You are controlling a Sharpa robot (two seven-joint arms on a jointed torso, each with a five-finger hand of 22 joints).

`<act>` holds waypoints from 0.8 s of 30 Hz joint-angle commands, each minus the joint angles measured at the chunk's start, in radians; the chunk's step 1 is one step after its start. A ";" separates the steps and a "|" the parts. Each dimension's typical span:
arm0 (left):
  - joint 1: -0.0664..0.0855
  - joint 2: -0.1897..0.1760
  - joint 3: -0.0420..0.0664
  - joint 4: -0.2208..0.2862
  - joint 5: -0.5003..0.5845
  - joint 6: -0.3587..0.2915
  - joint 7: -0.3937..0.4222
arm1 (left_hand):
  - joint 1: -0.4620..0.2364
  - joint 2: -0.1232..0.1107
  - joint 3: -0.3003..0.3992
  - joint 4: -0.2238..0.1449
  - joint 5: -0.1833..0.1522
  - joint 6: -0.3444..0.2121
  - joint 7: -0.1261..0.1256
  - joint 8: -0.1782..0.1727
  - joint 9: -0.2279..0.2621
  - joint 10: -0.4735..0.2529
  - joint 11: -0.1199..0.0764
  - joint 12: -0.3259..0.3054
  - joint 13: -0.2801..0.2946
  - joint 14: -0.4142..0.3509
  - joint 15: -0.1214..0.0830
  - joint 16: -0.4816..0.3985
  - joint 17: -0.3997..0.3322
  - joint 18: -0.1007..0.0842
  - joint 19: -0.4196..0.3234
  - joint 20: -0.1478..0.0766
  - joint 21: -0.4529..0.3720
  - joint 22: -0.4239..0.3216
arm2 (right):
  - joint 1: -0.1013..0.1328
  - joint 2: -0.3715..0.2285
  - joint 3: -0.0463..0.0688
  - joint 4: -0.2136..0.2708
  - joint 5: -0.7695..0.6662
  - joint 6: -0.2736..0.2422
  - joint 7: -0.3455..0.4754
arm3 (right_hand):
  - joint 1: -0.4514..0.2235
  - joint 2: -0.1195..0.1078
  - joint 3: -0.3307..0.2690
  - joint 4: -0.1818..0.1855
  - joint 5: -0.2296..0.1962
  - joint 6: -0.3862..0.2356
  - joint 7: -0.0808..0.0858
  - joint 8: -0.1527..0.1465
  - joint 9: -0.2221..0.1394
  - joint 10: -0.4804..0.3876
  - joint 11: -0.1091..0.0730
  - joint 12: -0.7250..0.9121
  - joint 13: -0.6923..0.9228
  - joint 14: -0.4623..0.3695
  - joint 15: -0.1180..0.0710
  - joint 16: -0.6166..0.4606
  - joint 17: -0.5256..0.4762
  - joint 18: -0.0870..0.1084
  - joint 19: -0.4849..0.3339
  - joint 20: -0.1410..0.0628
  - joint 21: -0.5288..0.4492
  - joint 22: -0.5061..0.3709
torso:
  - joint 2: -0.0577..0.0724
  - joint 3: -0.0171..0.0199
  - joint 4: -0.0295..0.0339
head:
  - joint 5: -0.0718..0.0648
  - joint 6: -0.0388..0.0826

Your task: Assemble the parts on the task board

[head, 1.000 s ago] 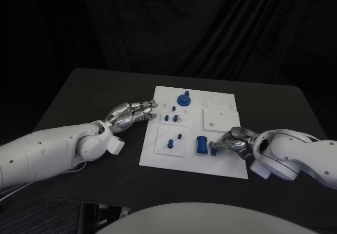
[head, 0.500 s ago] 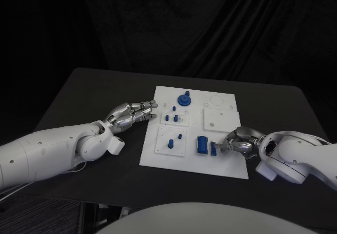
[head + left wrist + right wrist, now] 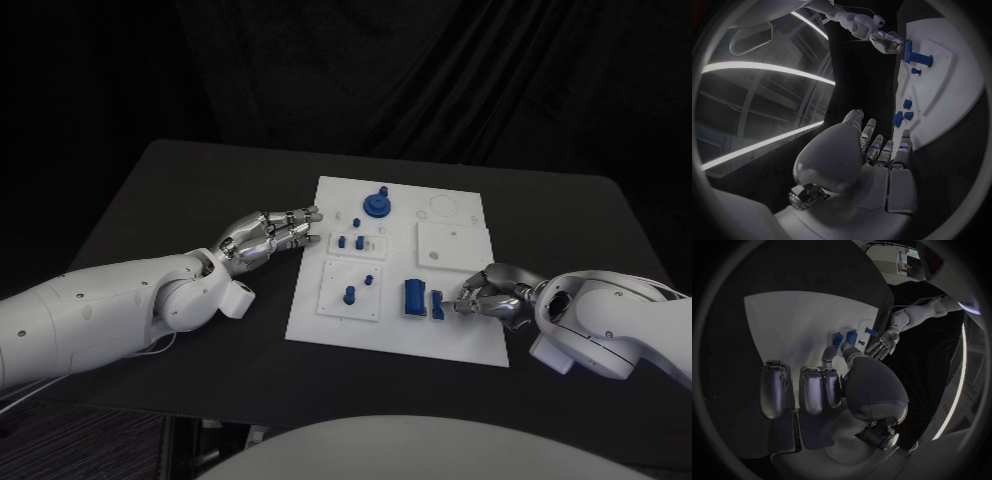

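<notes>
Head view: the white board (image 3: 397, 270) is seen mid-table (image 3: 173, 190), blue parts (image 3: 415, 297) on it; the left hand (image 3: 270, 232) lies spread beside its edge, nothing held.
Left wrist view: fingers (image 3: 879, 150) are apart, empty.
Right wrist view: the right hand (image 3: 826, 382) is closed above the board, the blue blocks beyond its fingertips.

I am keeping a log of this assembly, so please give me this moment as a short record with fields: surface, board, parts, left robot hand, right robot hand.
surface: black table
board: white task board, in the middle of the table
parts: blue parts on the board
left robot hand: left robot hand beside the board's left edge, holds nothing
right robot hand: right robot hand at the board's right side, blue parts beyond its fingertips; hold unclear
</notes>
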State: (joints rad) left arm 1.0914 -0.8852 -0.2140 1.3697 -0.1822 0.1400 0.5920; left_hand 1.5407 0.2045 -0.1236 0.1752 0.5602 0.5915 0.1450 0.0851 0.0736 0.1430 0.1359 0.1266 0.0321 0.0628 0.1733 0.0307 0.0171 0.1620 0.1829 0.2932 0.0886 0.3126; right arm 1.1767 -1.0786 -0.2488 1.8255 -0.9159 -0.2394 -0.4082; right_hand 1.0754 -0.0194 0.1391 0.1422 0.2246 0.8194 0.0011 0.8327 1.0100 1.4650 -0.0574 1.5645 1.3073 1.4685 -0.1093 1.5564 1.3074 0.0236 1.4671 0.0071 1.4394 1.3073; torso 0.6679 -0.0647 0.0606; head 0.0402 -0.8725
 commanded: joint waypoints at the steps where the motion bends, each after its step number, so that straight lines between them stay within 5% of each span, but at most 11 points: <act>1: -0.002 0.000 0.001 0.002 0.002 0.013 0.011 | -0.007 -0.002 0.007 0.001 -0.007 0.000 0.005 0.005 0.000 0.001 0.004 0.005 0.001 0.002 0.006 0.005 0.001 -0.016 0.008 -0.001 0.000 -0.001 | -0.005 0.001 0.000 -0.002 -0.020 0.049 -0.017 | 0.004 -0.010 -0.013 0.001 -0.001 -0.005 -0.003 0.015 0.015 0.106 -0.008 0.006 0.263 0.096 -0.008 0.003 0.231 0.012 0.037 -0.009 -0.002 0.217 | 0.000 -0.0002 -0.0005 | 0.003 0.000; 9: -0.003 -0.001 0.001 0.002 0.002 0.013 0.011 | -0.007 -0.002 0.007 0.001 -0.007 0.000 0.005 0.005 0.000 0.001 0.004 0.005 0.001 0.002 0.006 0.005 0.001 -0.016 0.008 -0.001 0.000 -0.001 | -0.008 0.005 0.000 -0.004 -0.024 0.083 -0.023 | 0.005 -0.030 -0.029 0.008 0.000 -0.007 -0.006 0.034 0.036 0.106 -0.011 0.006 0.263 0.096 -0.011 0.003 0.231 0.012 0.036 -0.011 -0.002 0.217 | 0.000 -0.0001 0.0007 | 0.001 0.000; 24: -0.003 -0.002 0.001 0.003 0.002 0.014 0.010 | -0.009 -0.003 0.009 0.001 -0.007 0.000 0.005 0.005 0.001 0.001 0.004 0.005 0.001 0.002 0.007 0.005 0.001 -0.016 0.009 -0.001 0.000 -0.002 | -0.008 0.010 0.000 -0.011 -0.025 0.083 -0.021 | 0.000 -0.031 -0.037 0.020 0.000 -0.002 -0.007 0.046 0.049 0.106 -0.012 0.006 0.263 0.096 -0.012 0.003 0.231 0.012 0.036 -0.012 -0.003 0.217 | 0.000 0.0000 -0.0001 | 0.003 0.000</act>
State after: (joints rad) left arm 1.0906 -0.8875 -0.2140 1.3706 -0.1822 0.1405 0.5914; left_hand 1.5407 0.2045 -0.1207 0.1780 0.5563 0.5915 0.1449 0.0851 0.0736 0.1430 0.1359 0.1266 0.0321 0.0628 0.1733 0.0307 0.0171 0.1619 0.1829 0.2932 0.0886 0.3126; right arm 1.1712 -1.0685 -0.2490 1.8150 -0.9345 -0.1677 -0.4128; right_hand 1.0800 -0.0435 0.1047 0.1599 0.2245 0.8158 -0.0026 0.8750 1.0572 1.4649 -0.0645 1.5645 1.3073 1.4652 -0.1125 1.5564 1.3074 0.0237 1.4670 0.0001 1.4394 1.3080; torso 0.6681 -0.0648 0.0610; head 0.0424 -0.8725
